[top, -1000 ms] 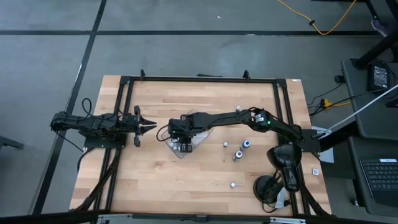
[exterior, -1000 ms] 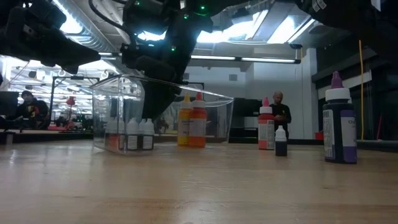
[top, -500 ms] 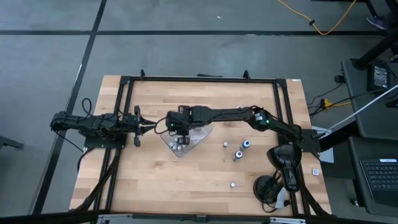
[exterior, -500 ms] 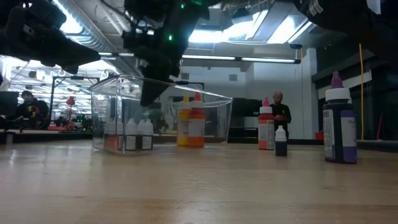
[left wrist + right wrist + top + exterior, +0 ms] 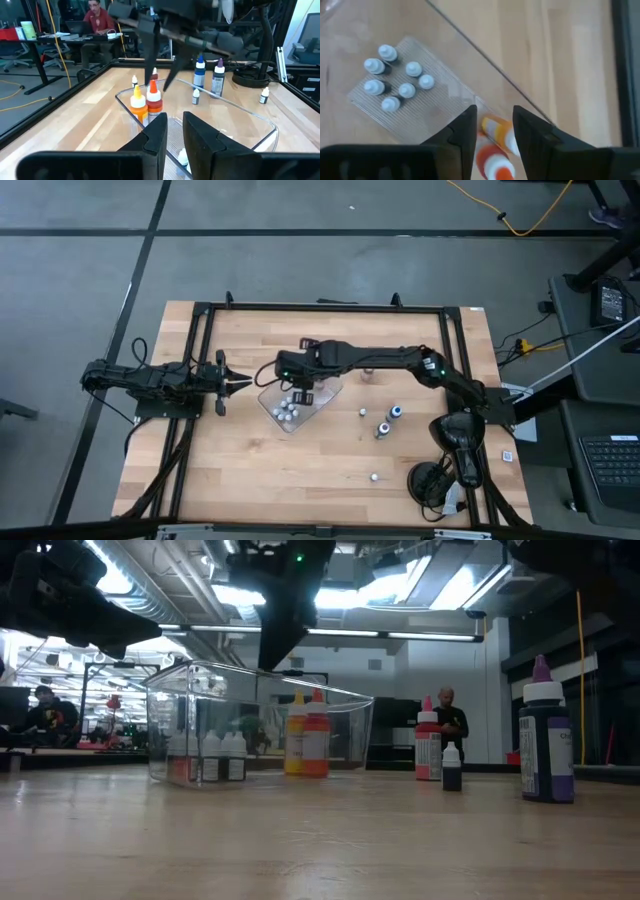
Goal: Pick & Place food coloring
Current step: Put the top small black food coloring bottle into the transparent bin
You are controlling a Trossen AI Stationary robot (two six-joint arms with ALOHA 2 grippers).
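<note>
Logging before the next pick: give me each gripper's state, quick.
Left gripper: shut, holding nothing, beside the clear tray.
Right gripper: fingers apart, empty, above the orange bottles in the tray.

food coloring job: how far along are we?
Done: seven white-capped bottles, an orange bottle and a yellow bottle stand in the clear tray. In hand: nothing; right gripper hovers open above it, left gripper waits shut alongside. Left: at least four loose bottles on the table.

The right fingers (image 5: 470, 131) partly hide two blurred, seemingly orange bottles (image 5: 496, 145).
</note>
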